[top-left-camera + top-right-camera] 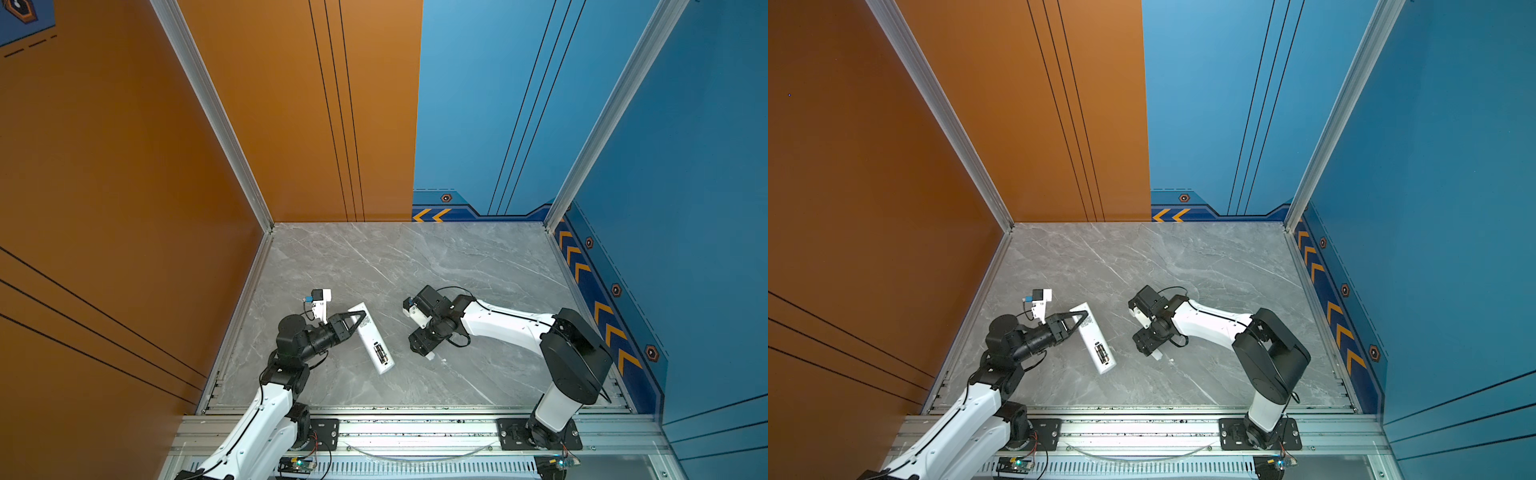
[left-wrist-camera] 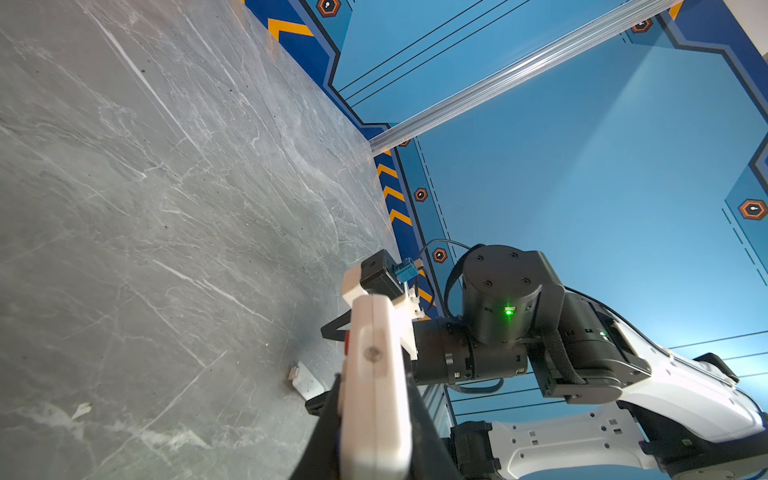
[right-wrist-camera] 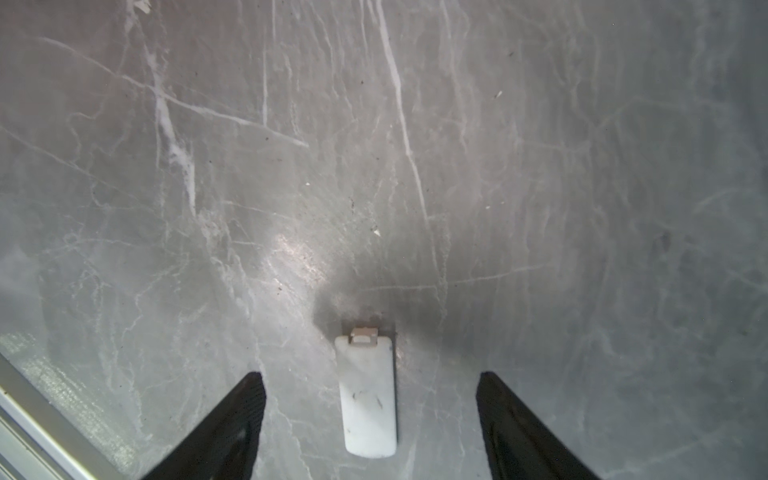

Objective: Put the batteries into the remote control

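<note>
Your left claw (image 1: 362,316) is pinching the far end of the remote (image 1: 372,343), which is held slantwise, back up, left of centre above the table (image 1: 415,270). Your right claw (image 3: 370,374) is hanging spread wide over a small white cover (image 3: 368,407).

Both top views are bright and sharp. In the right wrist view a glare patch shines on the grey marble-patterned tabletop (image 3: 295,253), with soft shadow beside it.
</note>
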You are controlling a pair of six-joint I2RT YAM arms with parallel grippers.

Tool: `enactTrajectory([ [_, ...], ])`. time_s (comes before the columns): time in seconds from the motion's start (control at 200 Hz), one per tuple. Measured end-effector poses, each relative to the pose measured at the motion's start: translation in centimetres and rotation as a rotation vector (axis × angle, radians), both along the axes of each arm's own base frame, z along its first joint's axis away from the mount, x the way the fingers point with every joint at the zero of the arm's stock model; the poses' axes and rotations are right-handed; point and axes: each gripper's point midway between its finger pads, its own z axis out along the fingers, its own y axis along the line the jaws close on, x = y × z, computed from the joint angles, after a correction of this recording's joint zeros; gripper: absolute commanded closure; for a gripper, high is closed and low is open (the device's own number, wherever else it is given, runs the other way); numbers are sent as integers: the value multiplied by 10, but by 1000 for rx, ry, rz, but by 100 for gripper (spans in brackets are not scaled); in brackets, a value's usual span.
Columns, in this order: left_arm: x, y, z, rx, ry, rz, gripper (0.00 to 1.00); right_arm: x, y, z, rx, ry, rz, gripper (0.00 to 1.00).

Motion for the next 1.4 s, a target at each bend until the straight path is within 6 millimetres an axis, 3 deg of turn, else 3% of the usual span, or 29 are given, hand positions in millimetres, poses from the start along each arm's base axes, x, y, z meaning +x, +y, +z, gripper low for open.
enactTrajectory([
  [0.666, 0, 0, 0, 0, 0, 0, 100, -5, 4, -21, -34, 34, 10, 36],
  [1.021, 0, 0, 0, 0, 0, 0, 100, -3, 13, -22, -34, 28, 15, 55],
  [1.397, 0, 0, 0, 0, 0, 0, 100, -5, 13, -22, -57, 9, 21, 66],
])
